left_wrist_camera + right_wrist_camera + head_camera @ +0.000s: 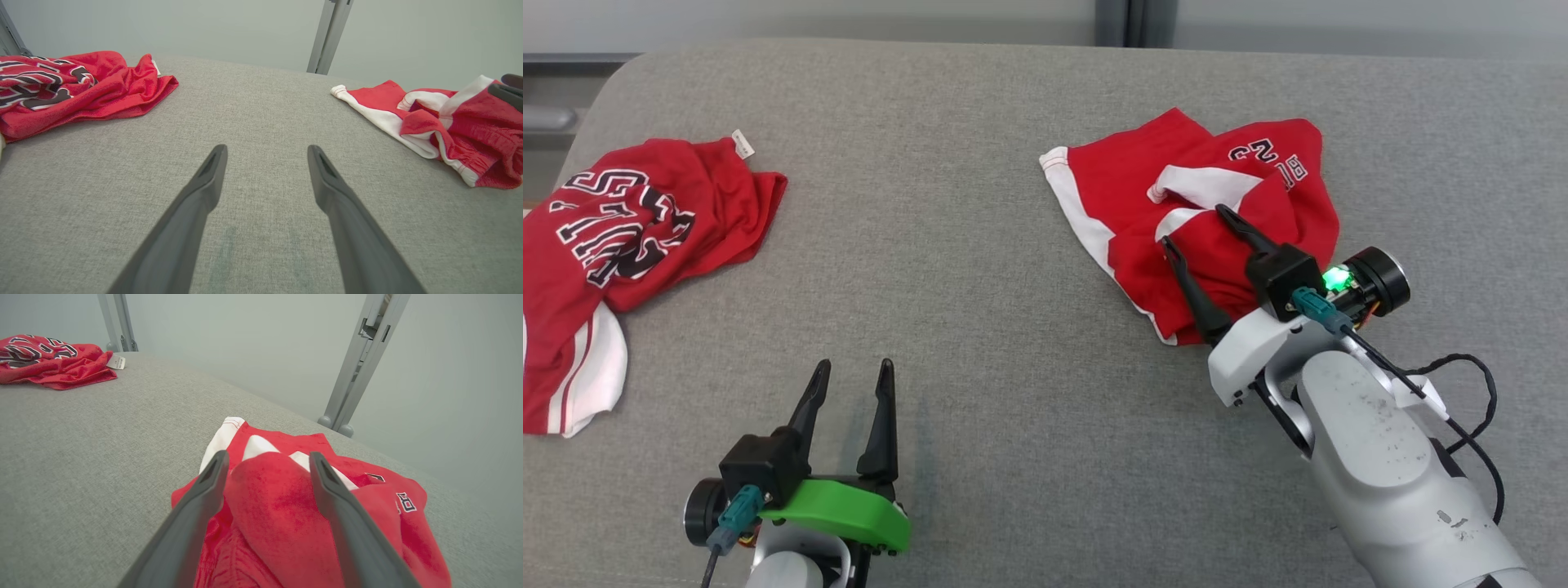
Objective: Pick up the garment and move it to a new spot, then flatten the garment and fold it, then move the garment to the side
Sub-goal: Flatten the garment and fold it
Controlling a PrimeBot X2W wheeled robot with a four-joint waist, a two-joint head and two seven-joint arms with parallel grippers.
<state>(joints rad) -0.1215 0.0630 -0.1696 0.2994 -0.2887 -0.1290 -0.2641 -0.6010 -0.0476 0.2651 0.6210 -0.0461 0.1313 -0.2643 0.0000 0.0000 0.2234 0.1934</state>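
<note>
At your 7 o'clock the left gripper [854,367] hangs over the grey cushion [980,269], fingers spread. At 3 o'clock the right gripper [1194,224] stands wide apart, straddling a raised fold of the red-and-white garment [1119,196], which lies crumpled toward 2 o'clock. A second red jersey [645,220] lies at 9 o'clock.

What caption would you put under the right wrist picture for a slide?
Open right gripper straddles a raised fold of the crumpled red-and-white garment on a grey fabric surface.
</note>
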